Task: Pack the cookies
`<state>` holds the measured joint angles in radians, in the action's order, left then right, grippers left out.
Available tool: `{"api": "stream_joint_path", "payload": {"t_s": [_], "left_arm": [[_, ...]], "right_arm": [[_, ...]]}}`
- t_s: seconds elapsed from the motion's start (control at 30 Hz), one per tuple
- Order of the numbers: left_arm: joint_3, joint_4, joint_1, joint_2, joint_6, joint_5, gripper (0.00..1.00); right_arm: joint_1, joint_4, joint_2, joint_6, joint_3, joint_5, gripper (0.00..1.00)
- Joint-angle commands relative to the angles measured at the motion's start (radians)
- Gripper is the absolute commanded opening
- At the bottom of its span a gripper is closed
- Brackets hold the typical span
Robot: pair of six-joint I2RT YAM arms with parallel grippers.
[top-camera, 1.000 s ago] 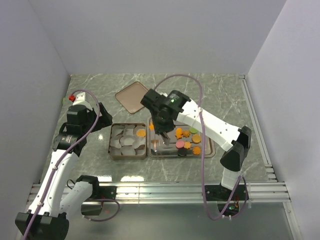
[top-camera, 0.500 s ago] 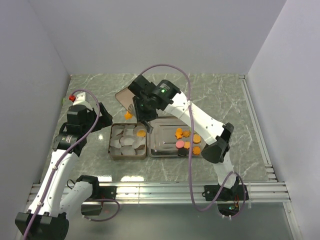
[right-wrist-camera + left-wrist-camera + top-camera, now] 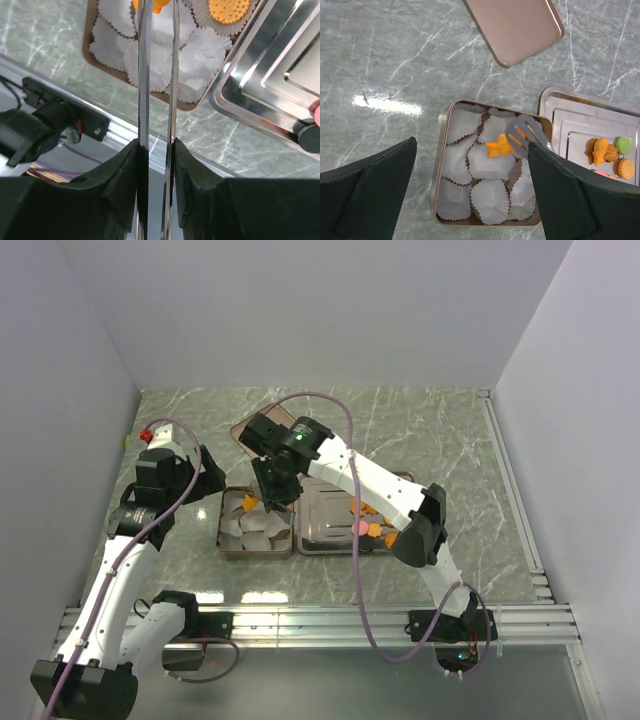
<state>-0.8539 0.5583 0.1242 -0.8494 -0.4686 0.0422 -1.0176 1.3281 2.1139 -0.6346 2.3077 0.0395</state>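
Observation:
My right gripper [image 3: 276,478] is shut on metal tongs [image 3: 157,75], and its jaws [image 3: 156,150] clamp the two blades. The tongs' tips [image 3: 525,131] hold an orange fish-shaped cookie [image 3: 499,148] just above the white paper cups in the brown tin [image 3: 224,536]. A round orange cookie [image 3: 229,7] lies in one cup. Several cookies [image 3: 607,152], orange, green, pink and dark, lie on the steel tray [image 3: 325,532]. My left gripper [image 3: 205,478] is open and empty, above the tin's left side [image 3: 471,150].
The tin's brown lid [image 3: 252,432] lies flat behind the tin; it also shows in the left wrist view [image 3: 515,25]. The tray [image 3: 580,117] stands right of the tin, almost touching it. Grey walls close in the left, back and right sides.
My right arm has swung left from the tray to over the tin, carrying the orange cookie in the tongs. The left arm has not moved.

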Motion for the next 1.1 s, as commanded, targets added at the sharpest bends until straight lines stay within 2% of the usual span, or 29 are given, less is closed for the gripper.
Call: {"api": "stream_joint_path", "payload": {"t_s": [0.0, 0.2, 0.43, 0.7, 0.83, 1.07], "left_arm": [[0.001, -0.021, 0.005, 0.001, -0.007, -0.004, 0.99], [0.000, -0.018, 0.011, 0.003, -0.010, 0.004, 0.99], [0.001, -0.018, 0.017, -0.005, -0.010, 0.001, 1.00], [0.001, -0.018, 0.020, -0.008, -0.010, 0.001, 0.99], [0.000, -0.015, 0.028, -0.016, -0.011, 0.007, 0.99], [-0.007, -0.008, 0.040, -0.013, -0.016, 0.028, 0.99]], "right_arm": [[0.001, -0.036, 0.031, -0.002, 0.027, -0.006, 0.34], [0.022, -0.049, 0.044, -0.017, -0.001, -0.024, 0.37], [0.048, -0.073, 0.046, -0.031, -0.010, -0.013, 0.49], [0.054, -0.078, 0.047, -0.037, -0.001, -0.001, 0.52], [0.068, -0.069, 0.000, -0.040, -0.004, -0.021, 0.52], [0.108, -0.058, -0.158, -0.036, -0.137, -0.087, 0.52]]}}
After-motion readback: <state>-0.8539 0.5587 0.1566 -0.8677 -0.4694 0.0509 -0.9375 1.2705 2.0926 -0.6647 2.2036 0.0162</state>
